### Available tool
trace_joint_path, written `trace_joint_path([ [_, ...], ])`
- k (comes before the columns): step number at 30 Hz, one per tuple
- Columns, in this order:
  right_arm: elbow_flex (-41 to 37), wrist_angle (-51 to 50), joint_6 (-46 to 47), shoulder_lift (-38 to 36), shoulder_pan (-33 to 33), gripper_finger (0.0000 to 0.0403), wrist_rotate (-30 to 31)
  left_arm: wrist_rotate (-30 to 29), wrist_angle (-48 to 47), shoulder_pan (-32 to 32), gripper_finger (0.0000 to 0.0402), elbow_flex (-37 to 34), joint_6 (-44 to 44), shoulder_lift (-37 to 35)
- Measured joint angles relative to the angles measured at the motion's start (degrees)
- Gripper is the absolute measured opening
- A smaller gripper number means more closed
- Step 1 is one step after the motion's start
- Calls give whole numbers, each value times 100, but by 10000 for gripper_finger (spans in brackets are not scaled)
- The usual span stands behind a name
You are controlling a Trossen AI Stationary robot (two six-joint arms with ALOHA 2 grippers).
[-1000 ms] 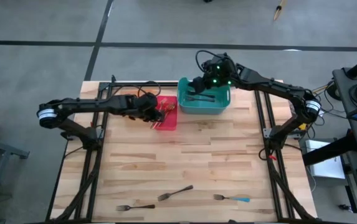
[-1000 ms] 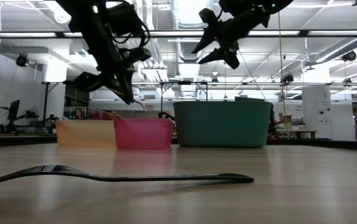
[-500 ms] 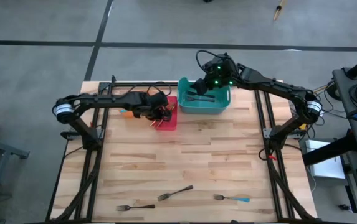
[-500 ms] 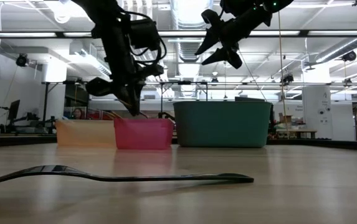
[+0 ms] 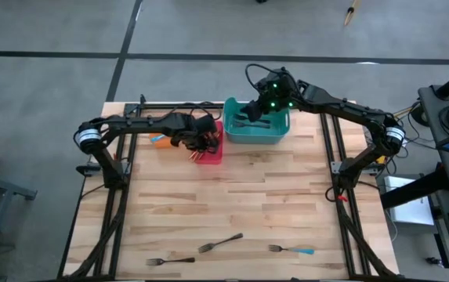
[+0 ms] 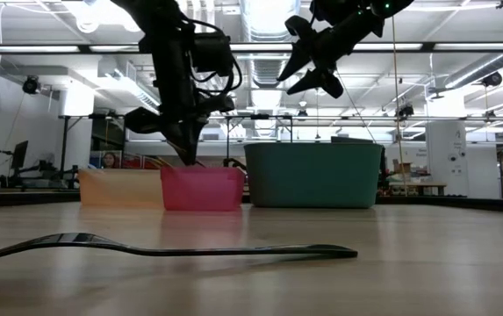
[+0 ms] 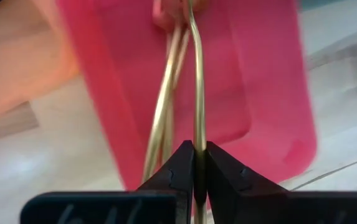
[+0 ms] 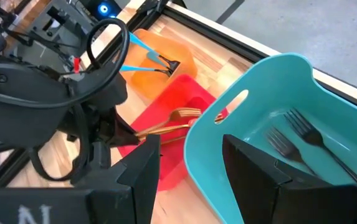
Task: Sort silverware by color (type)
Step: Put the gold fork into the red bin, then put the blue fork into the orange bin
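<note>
Right claw over the bins, its two dark fingers spread wide

The right claw (image 8: 190, 168) hangs above the near wall of the teal bin (image 8: 228, 146), where two dark grey forks (image 8: 306, 140) lie side by side on the floor. Beside it sits the red bin (image 8: 187, 99) with gold forks (image 8: 172, 123) slanting over its rim, one of them reaching to the left claw (image 8: 131, 138) on the other dark arm. Beyond, the orange bin (image 8: 178, 59) holds blue-handled forks (image 8: 150, 53), all on the wooden tabletop (image 8: 222, 53).
</note>
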Motion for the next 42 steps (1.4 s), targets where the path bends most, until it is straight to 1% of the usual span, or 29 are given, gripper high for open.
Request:
trace_joint_path([
  [3,0,-60,-94,1,0,164,0,-63,-219,0,14,-34,2,-4],
  [9,0,-59,-159,2,0,164,0,-133,-205,0,15,-35,-119,-7],
  [15,0,-57,-264,2,0,164,0,14,-216,14,18,-24,-345,-15],
  [19,0,-57,-282,2,0,164,0,184,-218,17,28,-17,-442,-15],
  [23,0,-87,-439,2,0,164,4,207,-247,43,44,-15,-525,-19],
  [28,0,-134,-575,2,0,164,24,188,-375,48,61,32,-565,-185],
  [32,0,-229,-430,2,0,164,22,-11,-825,48,68,234,-361,-243],
  [34,0,-289,-281,2,0,164,17,-41,-992,50,71,340,-76,-243],
  [37,-1,-405,-70,2,0,164,0,-149,-1057,48,81,442,294,-245],
  [42,-2,-437,564,4,21,164,-12,-558,-1039,48,104,566,984,-251],
])
